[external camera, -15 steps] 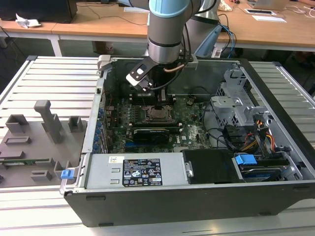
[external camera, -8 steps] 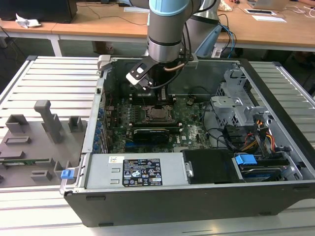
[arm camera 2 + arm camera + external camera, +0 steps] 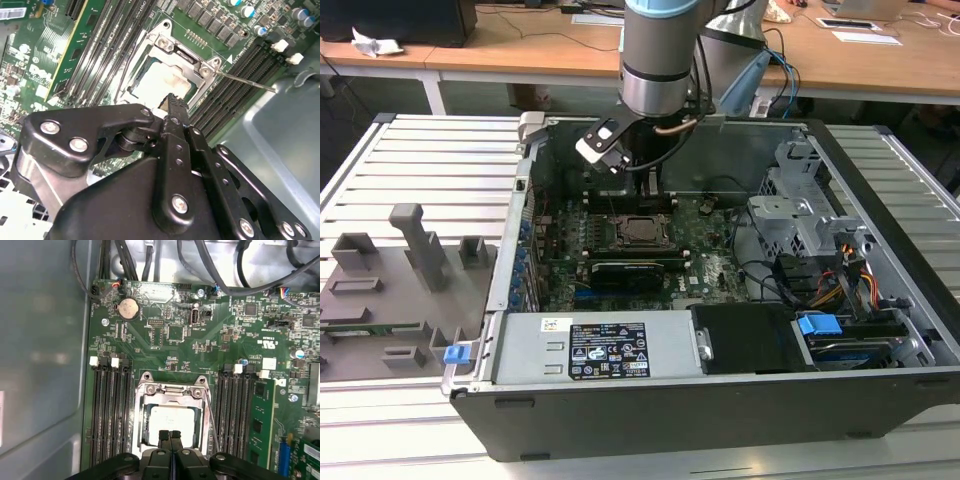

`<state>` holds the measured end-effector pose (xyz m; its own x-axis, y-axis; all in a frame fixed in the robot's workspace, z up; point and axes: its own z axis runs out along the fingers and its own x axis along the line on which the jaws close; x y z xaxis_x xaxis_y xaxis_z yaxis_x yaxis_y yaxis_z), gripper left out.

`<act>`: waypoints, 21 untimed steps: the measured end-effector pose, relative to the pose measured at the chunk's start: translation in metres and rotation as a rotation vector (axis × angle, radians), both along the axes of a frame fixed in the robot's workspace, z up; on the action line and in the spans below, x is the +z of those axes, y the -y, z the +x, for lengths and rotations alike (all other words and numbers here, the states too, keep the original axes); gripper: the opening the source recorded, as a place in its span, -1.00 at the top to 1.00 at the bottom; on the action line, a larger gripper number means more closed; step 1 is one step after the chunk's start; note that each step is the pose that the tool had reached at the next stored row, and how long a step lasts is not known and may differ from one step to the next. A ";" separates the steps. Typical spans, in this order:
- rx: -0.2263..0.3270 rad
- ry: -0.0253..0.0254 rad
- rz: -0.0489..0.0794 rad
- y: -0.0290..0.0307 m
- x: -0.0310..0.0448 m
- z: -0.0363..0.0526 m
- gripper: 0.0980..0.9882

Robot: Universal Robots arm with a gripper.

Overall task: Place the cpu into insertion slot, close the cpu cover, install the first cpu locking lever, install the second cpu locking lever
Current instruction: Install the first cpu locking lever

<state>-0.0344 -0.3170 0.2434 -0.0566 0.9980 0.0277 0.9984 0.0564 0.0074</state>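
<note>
1. Right now my gripper (image 3: 170,434) hangs just above the edge of the socket. Its two fingers are pressed together with nothing between them.
2. The chip (image 3: 172,421) lies flat in the slot (image 3: 642,230) on the green board (image 3: 175,340). Its pale top shows through the window of the cover (image 3: 172,388).
3. The cover looks folded down over the chip, so I judge that placing the chip and closing the cover are done.
4. In the second wrist view, a thin lever (image 3: 245,81) juts from a corner of the cover out over the memory slots (image 3: 250,60). It seems to stand free of any catch, though I cannot be sure.
5. I take the step in hand to be the first locking lever. To my eye it calls for setting the closed fingertips on that thin rod, then pressing it down and sideways under its hook. The tips must not slip onto the chip or the memory slots just beside it.
</note>
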 end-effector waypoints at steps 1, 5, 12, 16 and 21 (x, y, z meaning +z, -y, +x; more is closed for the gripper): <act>0.000 0.0001 0.000 0.0000 0.0044 0.0000 0.98; 0.000 0.0001 -0.001 0.0000 0.0188 0.0000 0.98; 0.023 0.0004 -0.009 -0.0001 0.0331 -0.0004 0.98; 0.120 0.0006 -0.012 -0.0001 0.0332 -0.0004 0.98; 0.203 0.0010 -0.013 -0.0001 0.0332 -0.0004 0.98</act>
<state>-0.0348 -0.3169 0.2766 -0.2571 0.9663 0.0149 0.9664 0.2570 0.0064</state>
